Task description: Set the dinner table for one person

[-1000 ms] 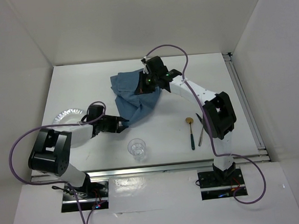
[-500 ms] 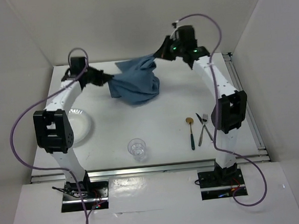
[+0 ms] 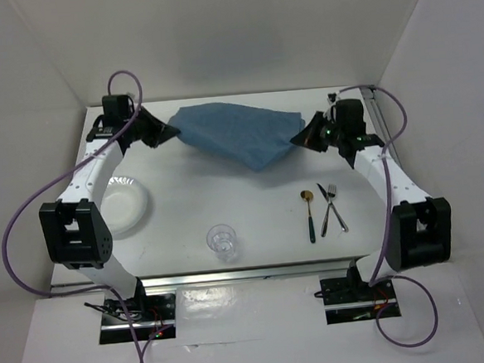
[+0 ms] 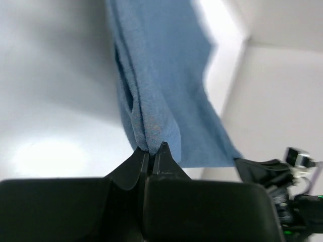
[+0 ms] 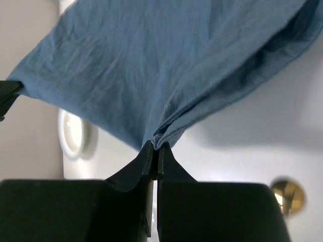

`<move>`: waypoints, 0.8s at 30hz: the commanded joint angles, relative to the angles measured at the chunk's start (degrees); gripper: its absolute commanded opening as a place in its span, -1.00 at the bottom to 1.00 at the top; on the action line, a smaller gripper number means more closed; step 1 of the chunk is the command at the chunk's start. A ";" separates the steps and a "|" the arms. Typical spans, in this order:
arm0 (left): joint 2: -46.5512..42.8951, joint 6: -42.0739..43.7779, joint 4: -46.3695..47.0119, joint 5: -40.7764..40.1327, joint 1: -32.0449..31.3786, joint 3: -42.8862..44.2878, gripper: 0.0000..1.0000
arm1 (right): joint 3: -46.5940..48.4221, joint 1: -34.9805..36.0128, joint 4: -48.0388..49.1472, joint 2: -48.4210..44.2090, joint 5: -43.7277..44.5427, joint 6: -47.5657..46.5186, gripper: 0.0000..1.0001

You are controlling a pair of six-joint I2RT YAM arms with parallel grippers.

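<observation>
Held blue cloth (image 3: 237,134) stretched above table (image 3: 178,211), corners clamped tight in left gripper (image 4: 150,150) and right gripper (image 5: 155,147); caught glass (image 3: 222,241) only overhead.

Robot lab: bare white walls (image 3: 216,42) enclose the dinner table (image 3: 252,201).

Blue cloth (image 3: 237,136) now stretched wide, left claw (image 3: 175,132) newly clamped on it, right claw (image 3: 296,138) swung rightward

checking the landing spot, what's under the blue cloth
White dinner table, a plate and a gold spoon show beneath the stretched blue cloth in the wrist views; the patch behind its drooping fold is hidden.
</observation>
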 commanded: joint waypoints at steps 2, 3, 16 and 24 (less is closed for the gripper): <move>-6.69 7.32 -0.79 2.07 -0.04 -11.86 -1.00 | -9.68 0.41 2.60 -8.67 0.01 0.63 -1.00; -6.71 7.94 -0.79 2.07 -0.04 -13.79 -1.00 | -11.26 0.41 0.77 -10.42 0.88 0.11 -1.00; -3.54 18.05 -15.38 -2.23 -0.04 -12.58 1.00 | -21.82 0.94 -7.06 -16.85 6.76 -2.10 -0.63; -3.55 18.67 -20.29 -12.33 -0.04 -7.67 0.80 | -22.01 0.41 -11.89 -18.37 8.53 -3.24 0.19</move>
